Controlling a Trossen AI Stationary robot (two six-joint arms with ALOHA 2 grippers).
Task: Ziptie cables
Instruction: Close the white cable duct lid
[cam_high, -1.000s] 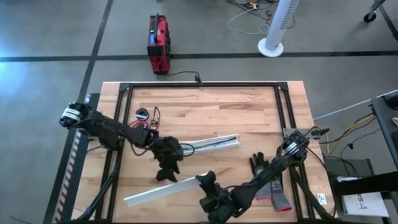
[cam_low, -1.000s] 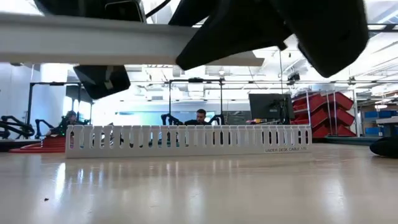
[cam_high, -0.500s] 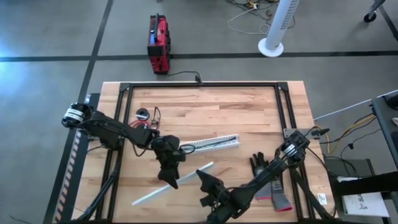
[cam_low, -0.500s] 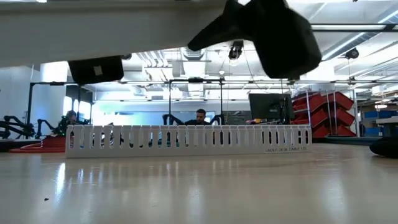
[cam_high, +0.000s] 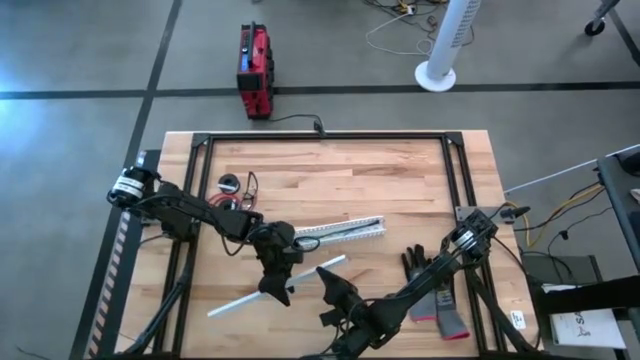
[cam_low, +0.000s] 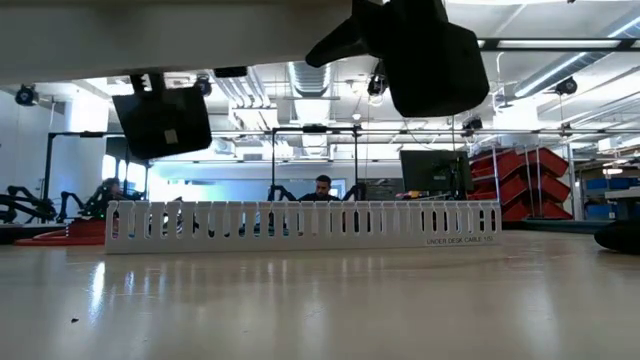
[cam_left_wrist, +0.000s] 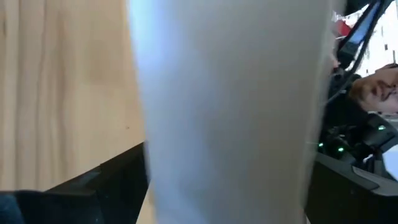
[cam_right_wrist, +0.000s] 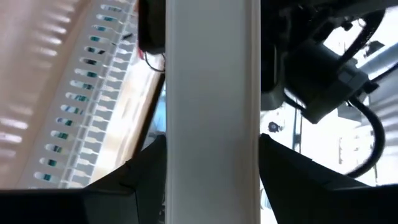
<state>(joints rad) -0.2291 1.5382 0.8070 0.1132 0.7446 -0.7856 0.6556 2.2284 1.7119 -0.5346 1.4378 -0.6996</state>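
A long plain white strip (cam_high: 280, 286) hangs slantwise over the table's near middle, held by both grippers. My left gripper (cam_high: 274, 278) is shut on its middle and my right gripper (cam_high: 330, 275) on its right end. Beyond it, the white slotted strip (cam_high: 342, 232) lies on its long side on the wood. The cables, a small red and black coil with thin black loops (cam_high: 236, 186), lie at the far left, touched by no gripper. My left gripper holds the plain strip near its middle (cam_high: 268, 290), coming from above and from the left. In the left wrist view the strip (cam_left_wrist: 230, 112) fills the space between the fingers and hides the contact. The strip is clear of the table. My right gripper has the plain strip's right end part (cam_right_wrist: 211, 124) between its two fingers (cam_right_wrist: 146, 177), one on each long edge. It comes from the near side, slanting up. The strip runs on ahead between the fingers and is lifted clear.
Black gloves (cam_high: 418, 268) and a red and grey object (cam_high: 449, 320) lie at the near right. A black frame (cam_high: 320, 137) rims the table. A red box (cam_high: 254, 70) stands on the floor beyond the far edge. Bare wood lies at the far middle.
The plain strip has turned about its length and now shows its narrow side in the high view. It has also swung steeper, its right end going toward the far edge. My left gripper has gone a little toward the right and near edges while still holding the strip.
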